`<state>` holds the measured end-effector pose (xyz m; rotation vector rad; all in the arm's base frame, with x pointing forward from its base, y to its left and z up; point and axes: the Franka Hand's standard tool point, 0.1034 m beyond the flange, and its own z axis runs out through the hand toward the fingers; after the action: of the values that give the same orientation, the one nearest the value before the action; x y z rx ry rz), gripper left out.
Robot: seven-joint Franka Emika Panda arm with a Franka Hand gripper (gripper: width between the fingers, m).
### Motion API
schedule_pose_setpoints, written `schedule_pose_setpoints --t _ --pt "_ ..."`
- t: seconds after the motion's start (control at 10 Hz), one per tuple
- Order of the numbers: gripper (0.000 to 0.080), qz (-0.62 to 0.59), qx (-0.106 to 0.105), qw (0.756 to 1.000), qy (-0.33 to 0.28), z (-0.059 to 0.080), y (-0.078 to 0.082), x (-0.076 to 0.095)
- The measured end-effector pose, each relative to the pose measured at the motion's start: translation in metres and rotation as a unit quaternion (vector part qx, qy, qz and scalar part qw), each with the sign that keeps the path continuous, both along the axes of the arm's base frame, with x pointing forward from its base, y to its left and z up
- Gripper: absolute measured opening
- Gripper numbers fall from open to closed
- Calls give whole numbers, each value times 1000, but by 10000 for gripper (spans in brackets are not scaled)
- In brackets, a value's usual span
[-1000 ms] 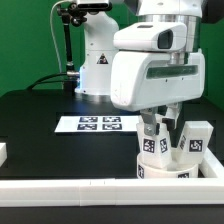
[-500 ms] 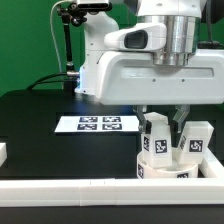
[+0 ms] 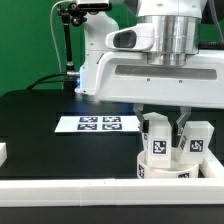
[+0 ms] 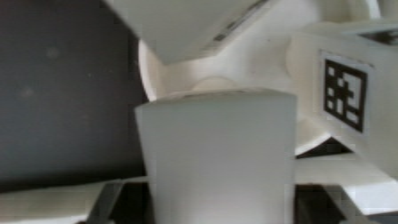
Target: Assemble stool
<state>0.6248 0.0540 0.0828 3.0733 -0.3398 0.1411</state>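
The round white stool seat [image 3: 165, 169] lies at the exterior view's lower right, against the front rail. A tagged white stool leg [image 3: 157, 141] stands upright on it, and my gripper [image 3: 161, 124] is shut on this leg from above, one finger on each side. A second tagged leg [image 3: 197, 141] stands on the seat just to the exterior view's right. In the wrist view the held leg [image 4: 214, 150] fills the middle between my fingers [image 4: 118, 200], with the seat [image 4: 175, 68] beneath it and the second leg's tag [image 4: 345, 88] beside it.
The marker board [image 3: 98, 124] lies flat on the black table behind the seat. A long white border rail [image 3: 70, 185] runs along the front edge. A small white part [image 3: 3, 152] sits at the exterior view's far left. The arm's base [image 3: 97, 62] stands at the back.
My hand has turned about its vertical axis over the seat, and its broad side now faces the camera. The held leg has stayed in the same place.
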Motion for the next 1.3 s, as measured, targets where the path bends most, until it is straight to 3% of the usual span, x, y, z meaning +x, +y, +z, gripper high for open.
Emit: schedule_pose_setpoints --t 0.4,0.8,1.3 --pt "338 -142 16 990 -7 0 1 -1" --pt "338 -361 69 930 -22 -2 0 -1" --pt "338 -503 90 859 -19 -2 5 -1"
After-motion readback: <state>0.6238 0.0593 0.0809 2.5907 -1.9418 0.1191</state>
